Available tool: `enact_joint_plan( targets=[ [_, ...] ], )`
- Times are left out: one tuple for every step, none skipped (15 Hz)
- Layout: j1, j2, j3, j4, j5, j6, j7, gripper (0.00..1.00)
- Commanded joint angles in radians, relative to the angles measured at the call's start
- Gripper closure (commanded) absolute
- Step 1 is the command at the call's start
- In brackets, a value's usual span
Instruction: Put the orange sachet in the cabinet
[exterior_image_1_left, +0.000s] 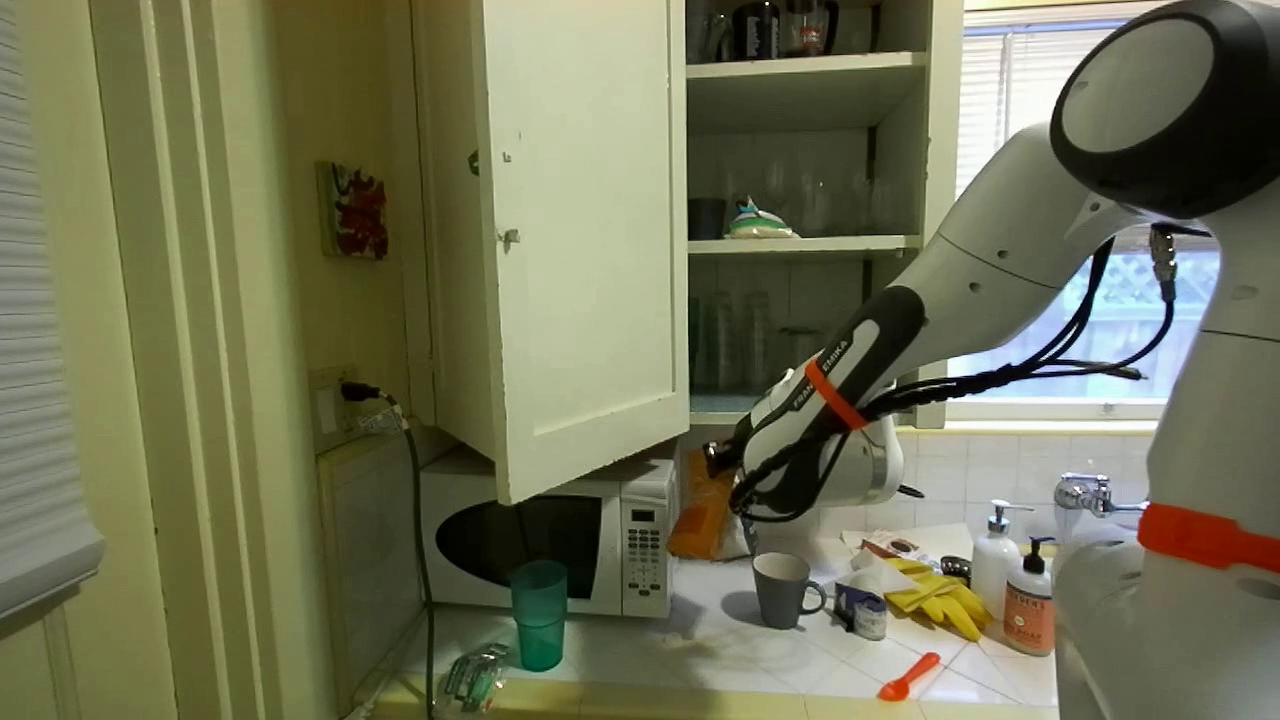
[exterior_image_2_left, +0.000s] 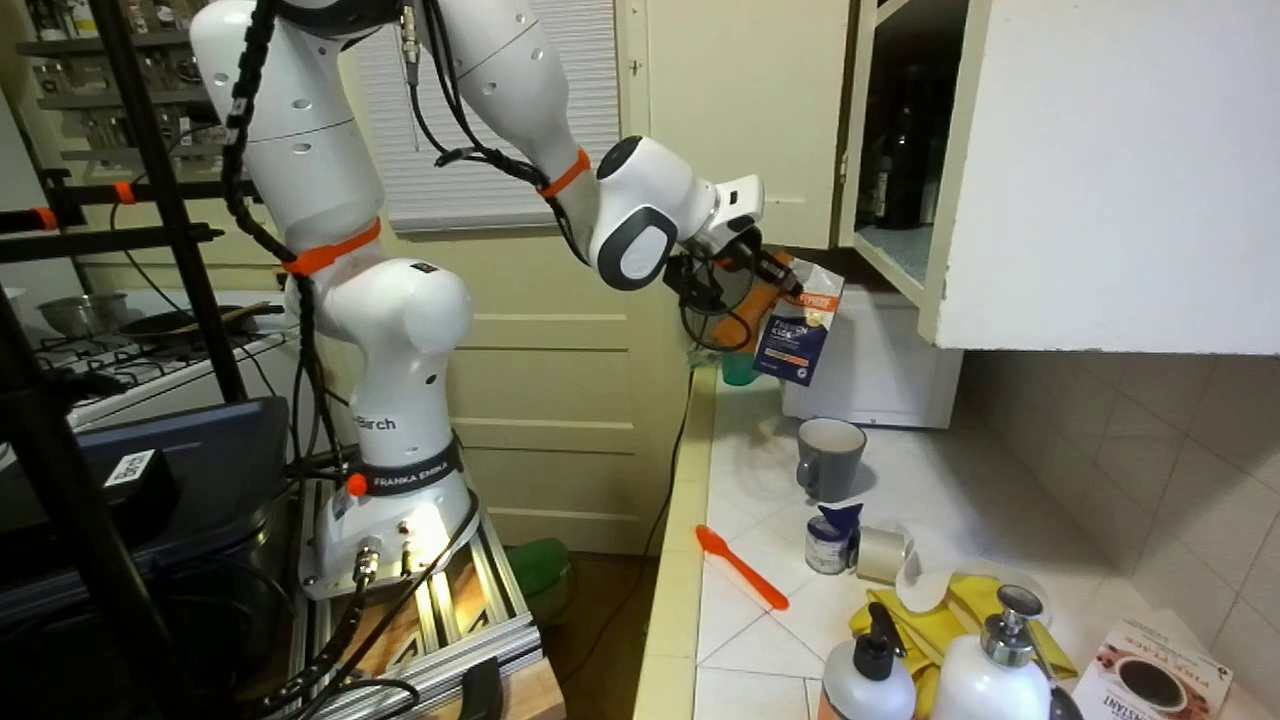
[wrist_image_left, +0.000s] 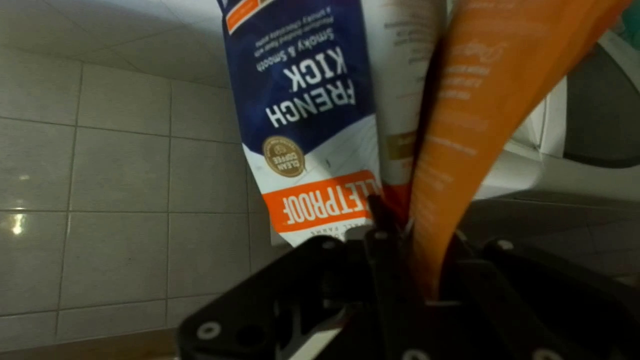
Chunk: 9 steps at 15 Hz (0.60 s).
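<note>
White cabinet (exterior_image_1_left: 640, 230) holds glasses (exterior_image_1_left: 757, 340).

Exterior view facing cabinet (exterior_image_1_left: 600, 230), exterior view looking along tabletop (exterior_image_2_left: 940, 480), both sharing mug (exterior_image_1_left: 776, 590), wrist view looking closely at sachet (wrist_image_left: 480, 115)

The top edge is cropping the cabinet (exterior_image_1_left: 590, 250) in an exterior view and the orange sachet (wrist_image_left: 475, 115) in the wrist view, where much print on its orange face is blurring.
</note>
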Motion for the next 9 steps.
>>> enact_joint_plan(
  targets=[
    [0.111,0.014,-0.112,0.0,-0.074,0.081,0.077,0.97],
    [0.136,0.02,-0.14,0.0,-0.092,0.09,0.092,0.97],
    [0.162,0.025,-0.17,0.0,-0.11,0.091,0.11,0.97],
    [0.188,0.026,-0.2,0.0,-0.13,0.091,0.127,0.97],
    [0.213,0.025,-0.232,0.0,-0.147,0.089,0.14,0.97],
    [0.238,0.03,-0.264,0.0,-0.162,0.091,0.153,0.97],
    [0.263,0.03,-0.297,0.0,-0.179,0.09,0.16,0.97],
    [0.294,0.02,-0.336,0.0,-0.205,0.082,0.168,0.97],
    [0.324,0.011,-0.374,0.0,-0.225,0.074,0.177,0.97]
  ],
)
